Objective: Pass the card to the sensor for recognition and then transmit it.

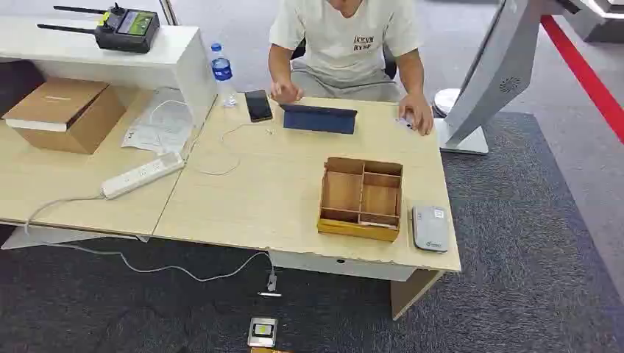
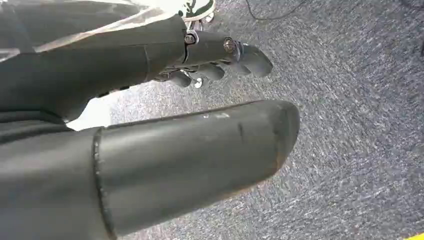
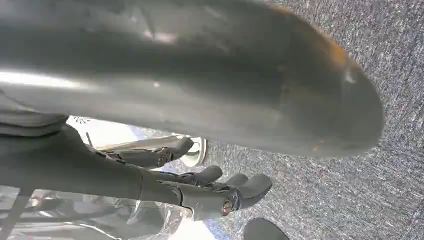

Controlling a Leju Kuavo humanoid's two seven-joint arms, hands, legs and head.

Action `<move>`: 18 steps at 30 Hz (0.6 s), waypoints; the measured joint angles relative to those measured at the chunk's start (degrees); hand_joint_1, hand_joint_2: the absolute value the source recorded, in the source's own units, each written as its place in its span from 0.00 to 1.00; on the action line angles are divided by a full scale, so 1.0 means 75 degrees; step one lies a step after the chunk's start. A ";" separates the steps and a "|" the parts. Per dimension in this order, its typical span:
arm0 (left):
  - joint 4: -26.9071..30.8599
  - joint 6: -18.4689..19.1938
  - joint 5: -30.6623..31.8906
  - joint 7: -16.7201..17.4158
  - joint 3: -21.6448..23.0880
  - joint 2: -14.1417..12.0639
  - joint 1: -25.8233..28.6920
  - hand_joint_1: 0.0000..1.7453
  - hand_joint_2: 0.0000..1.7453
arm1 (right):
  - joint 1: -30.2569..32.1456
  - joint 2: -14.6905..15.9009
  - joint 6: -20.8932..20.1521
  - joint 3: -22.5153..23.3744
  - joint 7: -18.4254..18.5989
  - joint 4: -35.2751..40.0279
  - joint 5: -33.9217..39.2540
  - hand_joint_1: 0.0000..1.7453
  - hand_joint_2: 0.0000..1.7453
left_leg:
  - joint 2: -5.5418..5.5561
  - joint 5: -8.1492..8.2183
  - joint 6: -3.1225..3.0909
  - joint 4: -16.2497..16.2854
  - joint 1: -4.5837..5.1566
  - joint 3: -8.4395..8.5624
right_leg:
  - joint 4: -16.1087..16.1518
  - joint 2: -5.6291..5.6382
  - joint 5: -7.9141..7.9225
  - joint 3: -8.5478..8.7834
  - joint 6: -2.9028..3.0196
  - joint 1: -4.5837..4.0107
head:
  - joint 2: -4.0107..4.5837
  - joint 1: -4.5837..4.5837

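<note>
Both arms hang at the robot's sides, over grey carpet and below the table (image 1: 243, 198). The left hand (image 2: 215, 62) holds nothing, its fingers loosely extended and a little apart; the right hand (image 3: 210, 192) is likewise empty, with its fingers spread. The task's things lie on the near right part of the table. A wooden tray (image 1: 360, 198) with several compartments stands near the front edge, and a thin pale strip along its nearest compartment may be the card, though it is too small to be sure. Just to the right of the tray, close to but apart from it, lies a flat grey sensor (image 1: 430, 227), its long axis running near to far. Both sit ahead of and above the hanging hands, toward the robot's right, so the right hand looks to be the nearer and the likelier one to reach. By my judgement the task has not begun: the coming move is to raise the right arm forward to the tray, and the card would then travel only a short way rightward to the sensor. At the far edge a seated person (image 1: 346, 44) rests both hands on the table beside a dark tablet (image 1: 319, 118) and a phone (image 1: 258, 105), well apart from the tray.
</note>
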State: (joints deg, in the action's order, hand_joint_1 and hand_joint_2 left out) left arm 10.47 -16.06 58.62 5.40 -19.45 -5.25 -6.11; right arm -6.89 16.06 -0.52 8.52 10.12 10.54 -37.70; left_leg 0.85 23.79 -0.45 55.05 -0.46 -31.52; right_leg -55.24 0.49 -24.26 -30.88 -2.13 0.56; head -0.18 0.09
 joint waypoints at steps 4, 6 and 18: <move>0.0000 0.0000 0.0032 0.0023 -0.0003 0.0003 0.0000 0.00 0.00 | 0.0000 0.0009 0.0003 0.0003 -0.0038 0.0000 -0.0020 0.00 0.00 | 0.0000 0.0000 0.0000 0.0000 0.0000 0.0000 | 0.0000 0.0000 0.0000 0.0000 0.0000 0.0000 | 0.0000 0.0000; 0.0000 0.0000 0.0052 0.0023 -0.0006 0.0003 0.0002 0.00 0.00 | 0.0000 0.0012 0.0003 0.0003 -0.0070 0.0000 -0.0020 0.00 0.00 | 0.0000 0.0000 0.0000 0.0000 0.0000 0.0000 | 0.0000 0.0000 0.0000 0.0000 0.0000 0.0000 | 0.0000 0.0000; 0.0000 -0.0017 0.0146 -0.0009 -0.0020 0.0015 0.0004 0.00 0.00 | 0.0000 0.0012 0.0000 0.0020 -0.0090 0.0000 -0.0038 0.00 0.00 | 0.0000 0.0000 0.0000 0.0000 0.0000 0.0000 | 0.0000 0.0000 0.0000 0.0000 0.0000 0.0000 | 0.0000 0.0000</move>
State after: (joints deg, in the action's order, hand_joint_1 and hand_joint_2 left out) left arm 10.47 -16.20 59.71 5.33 -19.61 -5.14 -6.08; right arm -6.89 16.15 -0.52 8.68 9.44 10.54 -37.99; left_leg 0.84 23.79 -0.45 55.05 -0.46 -31.52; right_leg -55.24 0.49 -24.26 -30.88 -2.13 0.56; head -0.17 0.09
